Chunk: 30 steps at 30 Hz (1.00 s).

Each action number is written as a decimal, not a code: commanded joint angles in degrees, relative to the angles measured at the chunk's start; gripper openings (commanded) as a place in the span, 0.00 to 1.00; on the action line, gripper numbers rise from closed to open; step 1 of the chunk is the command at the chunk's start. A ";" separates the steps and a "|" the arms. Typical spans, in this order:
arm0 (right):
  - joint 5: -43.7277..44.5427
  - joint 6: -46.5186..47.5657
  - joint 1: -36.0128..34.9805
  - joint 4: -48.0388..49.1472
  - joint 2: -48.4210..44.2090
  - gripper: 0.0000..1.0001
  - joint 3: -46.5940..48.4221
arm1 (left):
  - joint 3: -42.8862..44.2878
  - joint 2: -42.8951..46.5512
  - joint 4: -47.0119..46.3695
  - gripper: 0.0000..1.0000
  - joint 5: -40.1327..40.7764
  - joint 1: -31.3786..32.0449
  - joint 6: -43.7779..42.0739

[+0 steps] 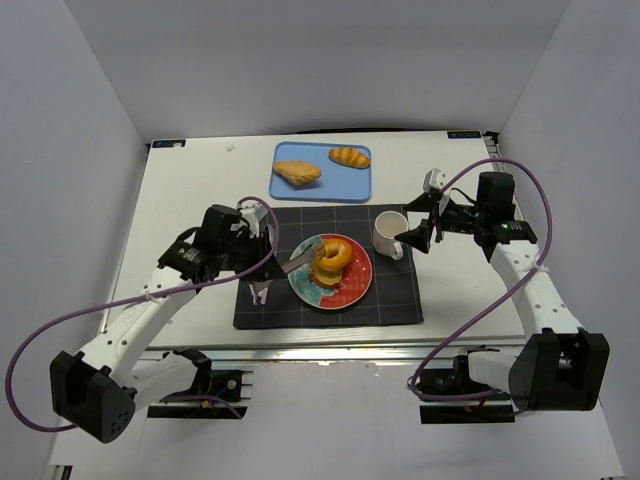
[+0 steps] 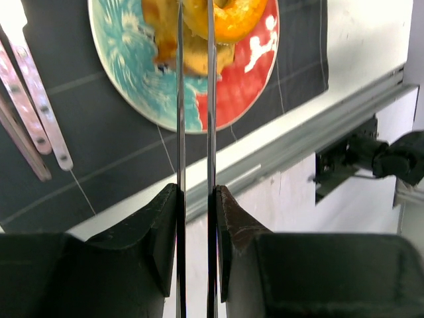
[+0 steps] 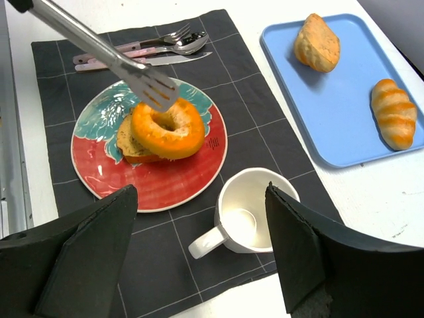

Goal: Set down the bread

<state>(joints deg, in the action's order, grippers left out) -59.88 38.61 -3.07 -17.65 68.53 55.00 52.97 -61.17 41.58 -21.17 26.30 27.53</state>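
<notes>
An orange bagel [image 1: 335,255] lies tilted on a brown bread slice [image 3: 129,142] on a red and teal plate [image 1: 350,290]. My left gripper [image 1: 264,236] is shut on metal tongs [image 1: 303,260]. The tongs' tips sit at the bagel's rim [image 3: 169,126] in the right wrist view. In the left wrist view the tong blades [image 2: 180,132] run between my fingers [image 2: 159,225] up to the bagel [image 2: 232,16]. My right gripper [image 1: 425,225] is open and empty, hovering near a white mug [image 1: 389,232].
A blue tray [image 1: 290,190] at the back holds a bread roll [image 1: 297,173] and a croissant [image 1: 349,157]. Cutlery [image 1: 260,292] lies on the dark placemat [image 1: 390,305] left of the plate. The table's metal front edge [image 2: 298,126] is close.
</notes>
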 commanded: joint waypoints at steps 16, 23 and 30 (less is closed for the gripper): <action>-1.12 0.41 0.26 -1.07 -1.03 0.84 2.57 | 1.60 1.49 -1.51 0.52 0.86 -0.11 -0.81; -1.38 0.41 0.26 -1.16 -0.68 0.85 2.74 | 5.21 1.66 -0.36 0.52 3.85 -0.11 -0.90; -1.29 1.03 0.26 -1.33 -0.77 0.85 2.39 | 9.69 0.96 2.80 0.33 9.12 -0.55 -3.18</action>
<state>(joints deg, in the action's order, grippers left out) -60.16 38.98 -3.07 -18.33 68.51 55.53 59.27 -60.80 43.00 -15.75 26.28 26.24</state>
